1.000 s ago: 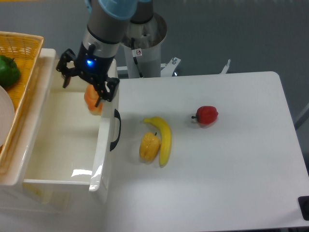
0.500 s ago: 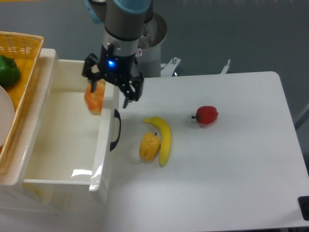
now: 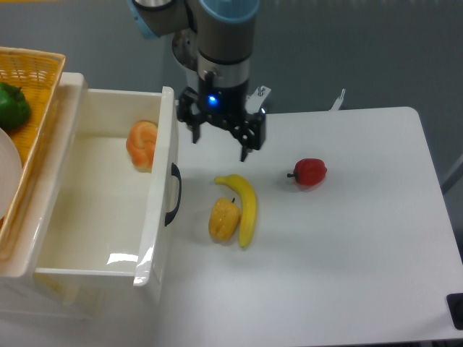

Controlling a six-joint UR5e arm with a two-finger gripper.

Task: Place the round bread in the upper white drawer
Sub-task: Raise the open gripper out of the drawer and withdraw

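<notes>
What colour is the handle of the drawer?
Black; the handle shows clearly in the fixed camera view.

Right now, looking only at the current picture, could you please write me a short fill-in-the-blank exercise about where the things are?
1. The round bread lies inside the upper white ____.
2. The pincer is open and holds ____.
3. The banana touches the yellow-orange ____ on the table.
4. The pepper right of the banana has the colour ____.

Missing words: drawer; nothing; pepper; red
</notes>
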